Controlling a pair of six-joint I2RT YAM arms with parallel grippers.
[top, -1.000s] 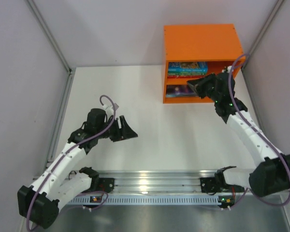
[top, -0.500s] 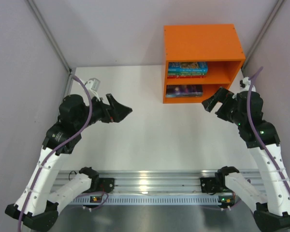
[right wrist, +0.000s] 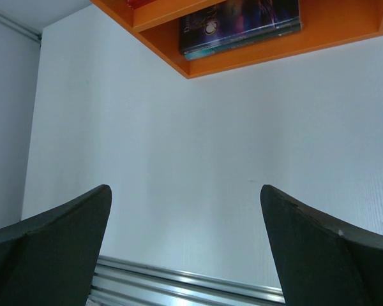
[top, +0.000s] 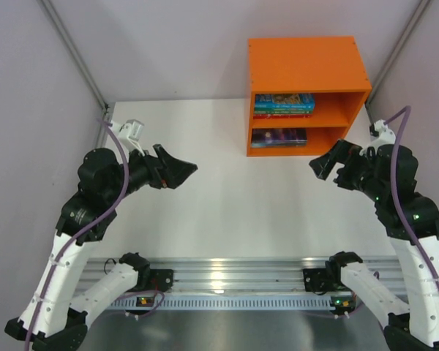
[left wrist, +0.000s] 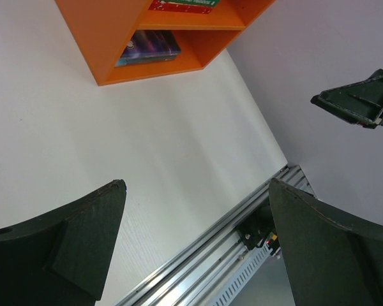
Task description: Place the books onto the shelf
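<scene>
The bright orange shelf (top: 307, 62) stands in the upper right of the top view, a boxy unit of smooth painted board with its two open compartments facing the arms. In the upper compartment a small stack of paperbacks (top: 283, 104) lies flat, with blue, red and green edges towards the front and the long axis running left to right. In the lower compartment the dark purple starry book (top: 279, 137) lies flat the same way, glossy. A teal edge shows under it in the right wrist view, though I cannot tell whether that is a second book.

The left gripper (top: 177, 170) hangs over the matt white table (top: 227, 212) at left centre, its dark wedge-shaped fingers spread wide and holding nothing. The right gripper (top: 329, 162), just below the shelf's right corner, is likewise wide apart and empty. A ribbed aluminium rail (top: 227, 272) runs along the bottom.
</scene>
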